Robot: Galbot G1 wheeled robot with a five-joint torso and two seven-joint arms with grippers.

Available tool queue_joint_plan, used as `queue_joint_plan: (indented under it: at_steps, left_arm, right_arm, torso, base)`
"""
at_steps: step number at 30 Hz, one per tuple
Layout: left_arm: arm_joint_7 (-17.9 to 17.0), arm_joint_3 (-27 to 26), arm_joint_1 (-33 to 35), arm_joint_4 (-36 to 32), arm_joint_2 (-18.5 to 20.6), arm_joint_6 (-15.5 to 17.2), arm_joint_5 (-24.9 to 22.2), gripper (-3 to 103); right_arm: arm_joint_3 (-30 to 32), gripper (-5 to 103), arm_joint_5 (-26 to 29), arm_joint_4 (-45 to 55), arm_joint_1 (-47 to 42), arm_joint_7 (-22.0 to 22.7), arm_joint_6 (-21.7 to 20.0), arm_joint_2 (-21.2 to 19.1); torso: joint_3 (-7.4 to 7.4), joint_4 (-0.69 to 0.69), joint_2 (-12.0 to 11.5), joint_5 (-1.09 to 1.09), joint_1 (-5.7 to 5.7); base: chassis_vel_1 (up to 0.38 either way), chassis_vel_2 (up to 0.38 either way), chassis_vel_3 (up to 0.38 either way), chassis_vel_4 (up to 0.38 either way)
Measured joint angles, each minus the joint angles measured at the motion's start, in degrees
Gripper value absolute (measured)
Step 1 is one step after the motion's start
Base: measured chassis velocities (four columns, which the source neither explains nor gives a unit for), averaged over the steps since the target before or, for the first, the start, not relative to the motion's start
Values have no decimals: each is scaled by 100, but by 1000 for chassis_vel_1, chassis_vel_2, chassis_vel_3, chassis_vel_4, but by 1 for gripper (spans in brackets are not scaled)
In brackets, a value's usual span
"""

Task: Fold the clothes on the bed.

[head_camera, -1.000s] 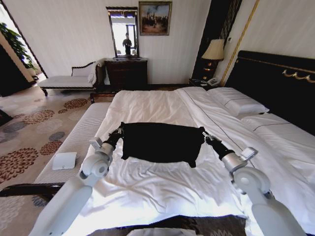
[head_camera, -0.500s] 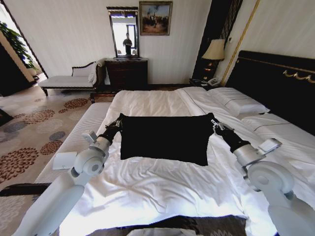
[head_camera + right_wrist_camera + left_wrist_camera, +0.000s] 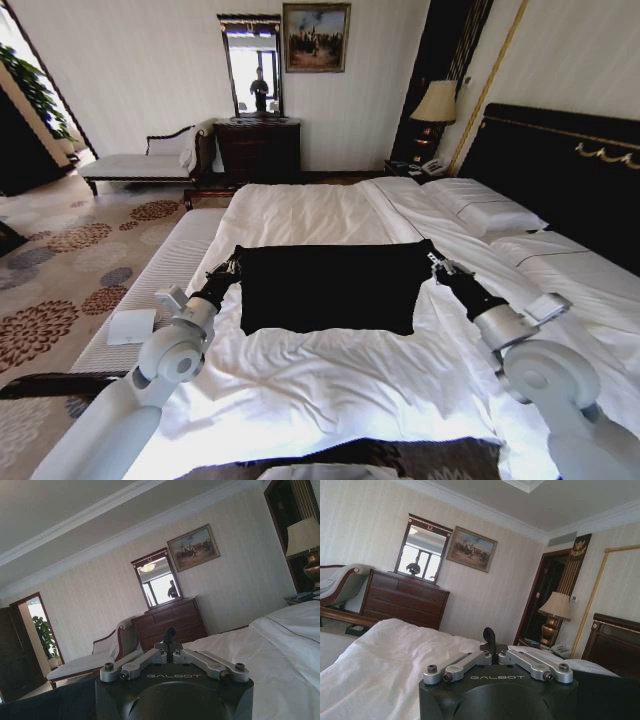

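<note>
- bed [image 3: 330, 400]: big white duvet, rumpled in front of the robot; black headboard [image 3: 560, 170] with gold trim on the robot's right; two white pillows [image 3: 485, 212] against it; dark wood frame
- bench [image 3: 150, 290]: white-cushioned, running along the bed's left edge; touching or just beside the duvet, cannot tell which
- chaise [image 3: 140, 160]: white, by the far wall beyond the bed's left corner; dark dresser [image 3: 258, 148] next to it with a mirror [image 3: 251, 65] and a painting [image 3: 315, 36] above
- lamp [image 3: 434, 105]: on a nightstand beside the headboard's far end
- T-shirt [image 3: 328, 286]: black, spread as a wide rectangle above the middle of the bed; lower edge hangs above the duvet; far corners drawn out toward the two grippers; lettering not visible
- left gripper [image 3: 230, 265]: at the T-shirt's far left corner, toward the bench side of the bed; fingers pinched closed on the fabric; in its wrist view the fingertips [image 3: 489, 636] meet in a narrow point
- right gripper [image 3: 436, 264]: at the T-shirt's far right corner, on the headboard side of the bed; clamped on the fabric edge; fingertips [image 3: 170, 633] narrow and together
- small white cloth [image 3: 132, 326]: folded, on the bench's near end, well apart from the T-shirt
</note>
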Motion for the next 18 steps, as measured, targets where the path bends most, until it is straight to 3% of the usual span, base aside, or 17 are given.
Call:
queue_joint_plan:
  at_steps: [4, 9, 15, 18]
  left_arm:
    - [45, -250, 598, -266, -133, -13, 83, 1]
    - [242, -771, 1903, -856, -339, -59, 352, 1]
    - [267, -1019, 2404, -1120, -432, -64, 393, 1]
    - [233, -976, 2406, -1144, -443, -31, 308, 1]
  right_arm:
    - [-41, 0, -234, 193, -375, -19, 38, 216]
    - [273, 0, -332, 783, -1272, -42, -4, 538]
    - [576, 0, -157, 998, -1631, 35, -225, 689]
    - [596, 0, 183, 1004, -1736, 288, -583, 787]
  torso:
    - [0, 1, 0, 0, 0]
    - [-1, 1, 1, -1, -1]
    - [-1, 1, 1, -1, -2]
    - [0, 1, 1, 2, -1]
  base:
    - [0, 0, 0, 0]
    - [0, 0, 0, 0]
    - [0, 0, 0, 0]
    - [0, 0, 0, 0]
